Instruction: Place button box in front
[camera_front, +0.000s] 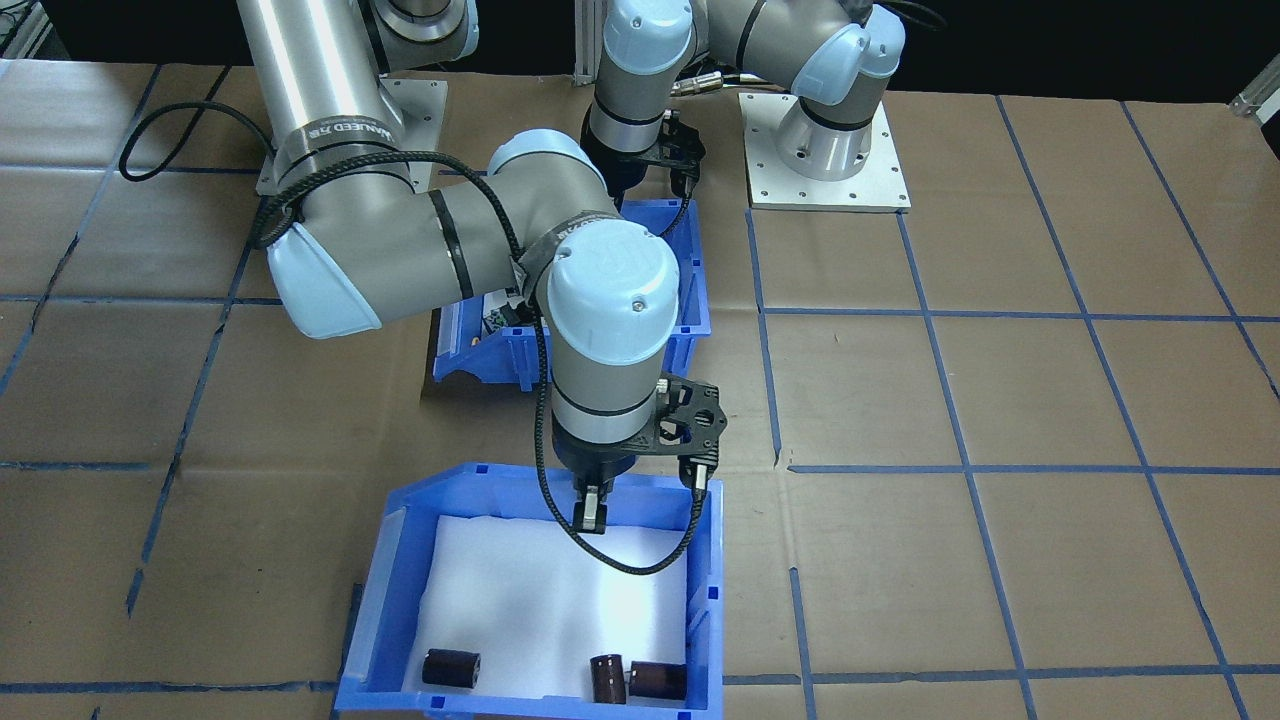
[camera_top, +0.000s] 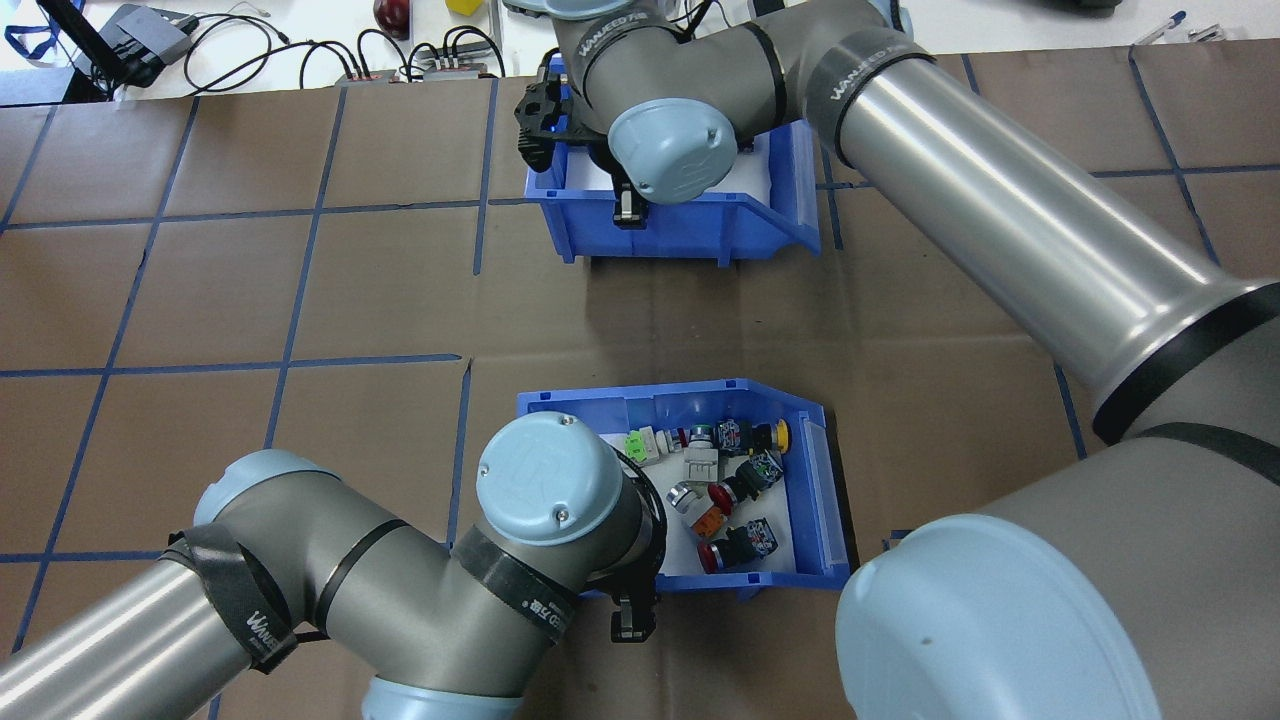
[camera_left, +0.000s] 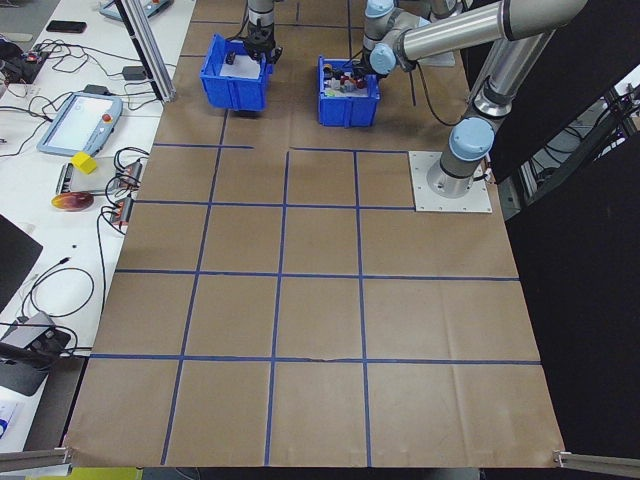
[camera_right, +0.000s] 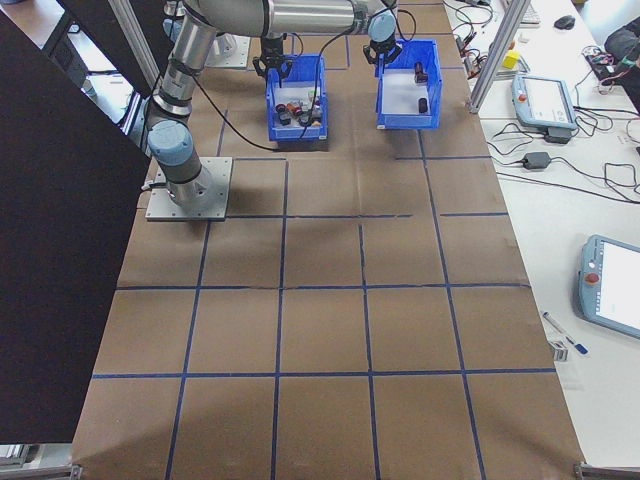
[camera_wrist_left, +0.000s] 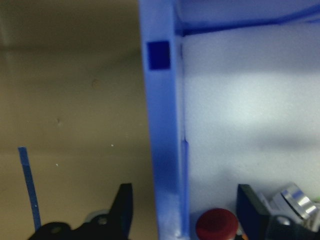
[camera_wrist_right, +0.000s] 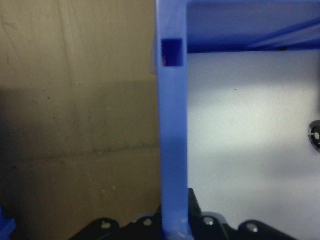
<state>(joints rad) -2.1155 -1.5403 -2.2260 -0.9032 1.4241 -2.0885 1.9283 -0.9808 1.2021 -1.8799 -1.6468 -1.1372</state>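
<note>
Button box (camera_top: 800, 480) sits low centre of overhead view, w/ coloured switches (camera_top: 725, 480) inside. Left end effector (camera_wrist_left: 175, 220) is spread wide astride its wall, not clamping it. Farther up, right end effector (camera_wrist_right: 175, 220) is closed tight on other blue bin (camera_top: 690, 215) wall on counter (camera_top: 300, 300).

The table (camera_top: 300, 300), covered in brown paper gridded with blue tape, carried the button box (camera_top: 790, 480) on its near side and a second blue bin (camera_top: 690, 225) farther out, well apart.
</note>
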